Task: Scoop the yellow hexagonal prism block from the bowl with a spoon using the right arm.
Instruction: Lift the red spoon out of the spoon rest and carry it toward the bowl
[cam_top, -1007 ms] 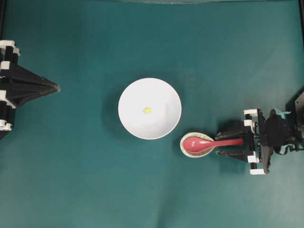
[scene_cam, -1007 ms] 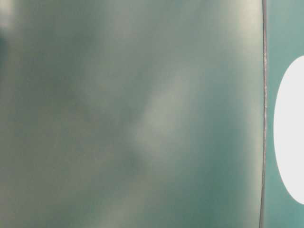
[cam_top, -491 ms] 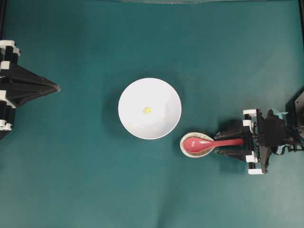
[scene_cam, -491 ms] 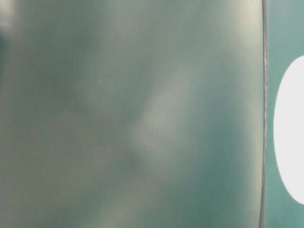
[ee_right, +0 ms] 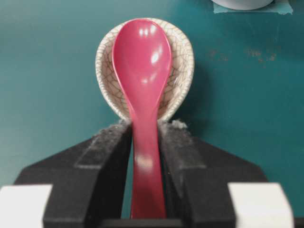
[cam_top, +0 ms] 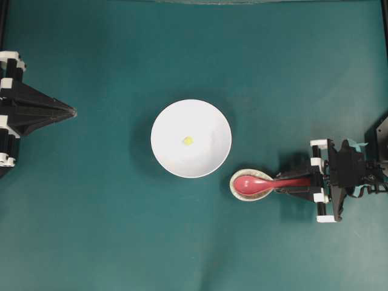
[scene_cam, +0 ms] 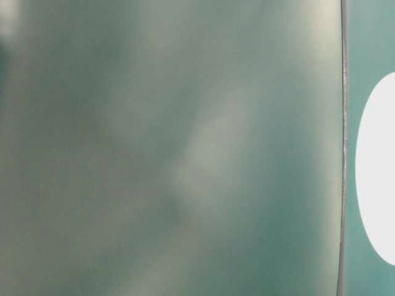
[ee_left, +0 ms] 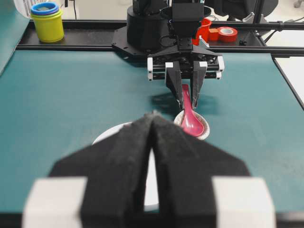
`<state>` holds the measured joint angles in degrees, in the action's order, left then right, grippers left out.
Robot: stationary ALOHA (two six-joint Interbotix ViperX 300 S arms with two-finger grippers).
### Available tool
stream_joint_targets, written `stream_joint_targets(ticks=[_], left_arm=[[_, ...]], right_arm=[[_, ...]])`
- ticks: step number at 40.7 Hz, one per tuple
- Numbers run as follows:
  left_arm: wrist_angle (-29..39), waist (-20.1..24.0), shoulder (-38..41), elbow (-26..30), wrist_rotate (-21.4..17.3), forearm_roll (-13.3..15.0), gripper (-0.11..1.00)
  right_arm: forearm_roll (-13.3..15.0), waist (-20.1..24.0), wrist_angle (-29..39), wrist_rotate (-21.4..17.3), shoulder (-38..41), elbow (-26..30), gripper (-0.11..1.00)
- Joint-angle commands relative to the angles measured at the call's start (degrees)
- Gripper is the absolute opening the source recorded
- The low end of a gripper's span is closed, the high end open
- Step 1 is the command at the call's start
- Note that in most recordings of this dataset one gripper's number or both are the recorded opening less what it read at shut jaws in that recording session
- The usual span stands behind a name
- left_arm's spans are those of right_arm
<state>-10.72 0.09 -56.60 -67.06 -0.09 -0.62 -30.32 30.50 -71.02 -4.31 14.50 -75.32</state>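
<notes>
Yellow hexagonal prism block [cam_top: 188,140] sits mid-bowl [cam_top: 167,151]. Spoon [ee_right: 142,61] lies in spoon rest [ee_right: 183,71], just right of bowl. Right gripper [ee_right: 145,137]: jaws narrowed against handle, tightness unclear. Left gripper [ee_left: 152,142] pinched together, parked far left. Risk: glossy handle twisting on lift.

block [cam_top: 188,140] in bowl [cam_top: 170,151]; spoon [cam_top: 254,183] on rest [cam_top: 233,189], right of bowl.
</notes>
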Motion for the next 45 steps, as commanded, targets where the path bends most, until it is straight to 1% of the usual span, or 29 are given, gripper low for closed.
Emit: stream_joint_targets(ticks=[1,5,14,19,28,32,36,41,45], left_arm=[[-0.3,0.0,0.5,1.1,0.0,-0.1,-0.01],[-0.4,0.0,0.5,1.1,0.0,-0.2,-0.01],[-0.3,0.0,0.5,1.1,-0.1,-0.2,-0.01],[-0.2,0.0,0.5,1.1,-0.1,-0.2,-0.01],[0.7,0.0,0.4,1.1,-0.1,-0.2,-0.01],[1.0,0.0,0.4,1.1,0.0,-0.2,-0.01],[1.3,0.0,0.0,1.1,0.0,-0.2,-0.01],[1.3,0.0,-0.2,1.1,0.0,-0.2,-0.01],[1.4,-0.1,-0.2,1.1,-0.1,-0.2,-0.01]], right_arm=[[-0.1,0.3,-0.4,-0.1,-0.8,0.0,0.28],[-0.1,0.3,-0.2,0.0,-1.8,-0.4,0.24],[-0.1,0.3,0.1,0.4,-6.9,-1.8,0.24],[0.0,0.2,2.4,1.1,-10.6,-2.2,0.24],[0.0,-1.1,9.7,6.2,-18.7,-1.2,0.24],[0.0,-2.6,13.6,8.8,-22.6,-0.2,0.24],[0.0,-4.7,19.2,11.0,-26.9,1.3,0.24],[0.0,-8.2,28.7,13.6,-31.9,4.3,0.24],[0.0,-12.5,38.6,16.0,-35.7,7.8,0.24]])
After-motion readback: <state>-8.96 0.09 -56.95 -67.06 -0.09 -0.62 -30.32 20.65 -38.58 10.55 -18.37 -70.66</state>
